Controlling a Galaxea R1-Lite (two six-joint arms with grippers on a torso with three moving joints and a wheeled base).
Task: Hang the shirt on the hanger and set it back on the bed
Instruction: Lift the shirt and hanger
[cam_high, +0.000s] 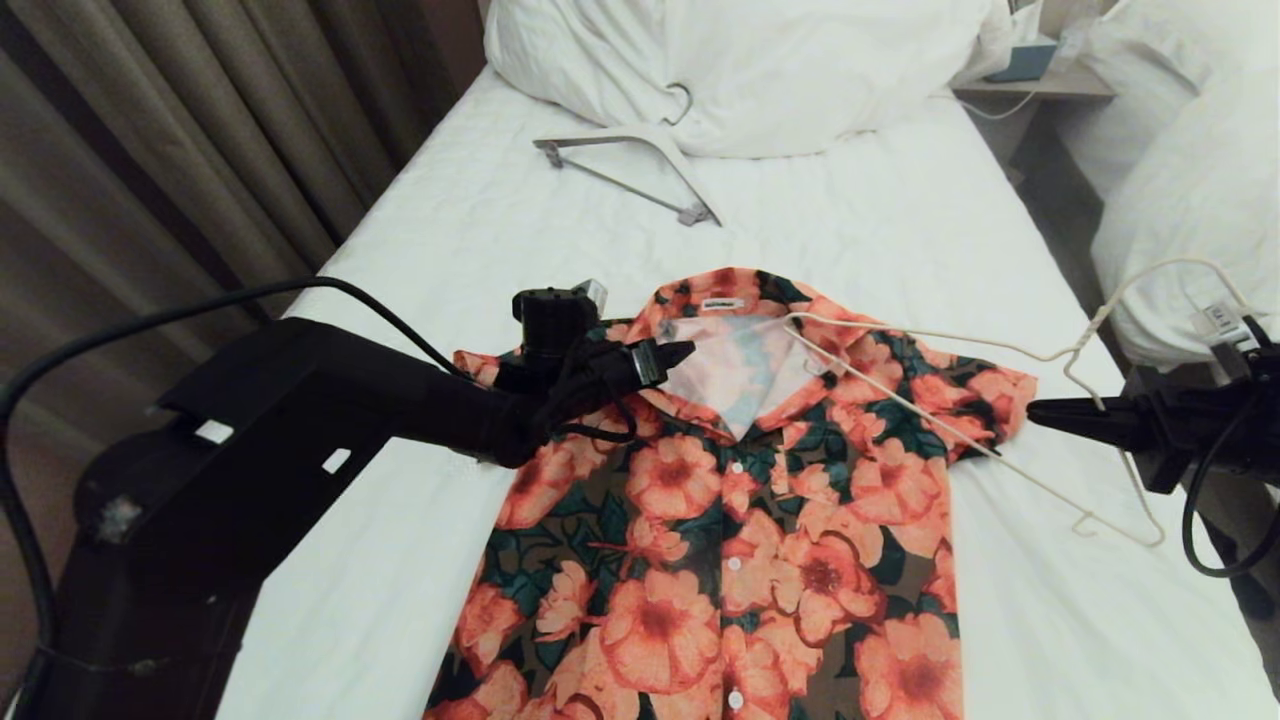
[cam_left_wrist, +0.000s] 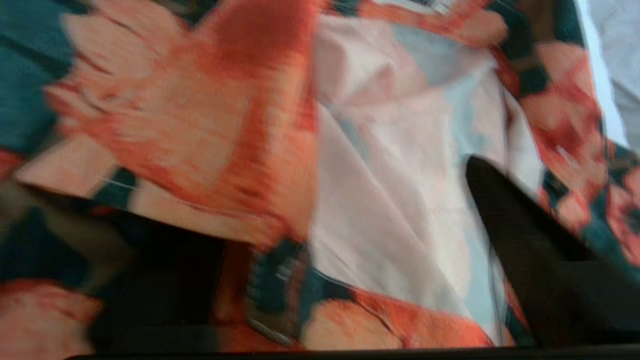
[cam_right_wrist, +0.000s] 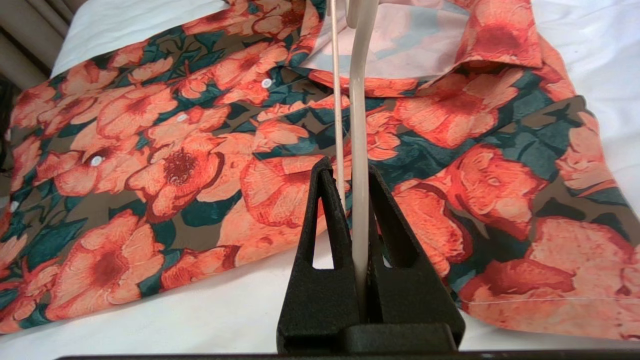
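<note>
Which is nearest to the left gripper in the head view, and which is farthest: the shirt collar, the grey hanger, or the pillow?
From the left gripper:
1. Shirt collar, right at its tip.
2. Grey hanger, further up the bed.
3. Pillow, at the head end.

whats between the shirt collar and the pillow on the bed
In the head view, a thicker grey-white hanger lies on the bare white sheet of the bed between the shirt collar and the pillow.

White sheet is lying bare on the bed between the shirt collar and the grey hanger, while the left gripper is crowding the collar opening.
</note>
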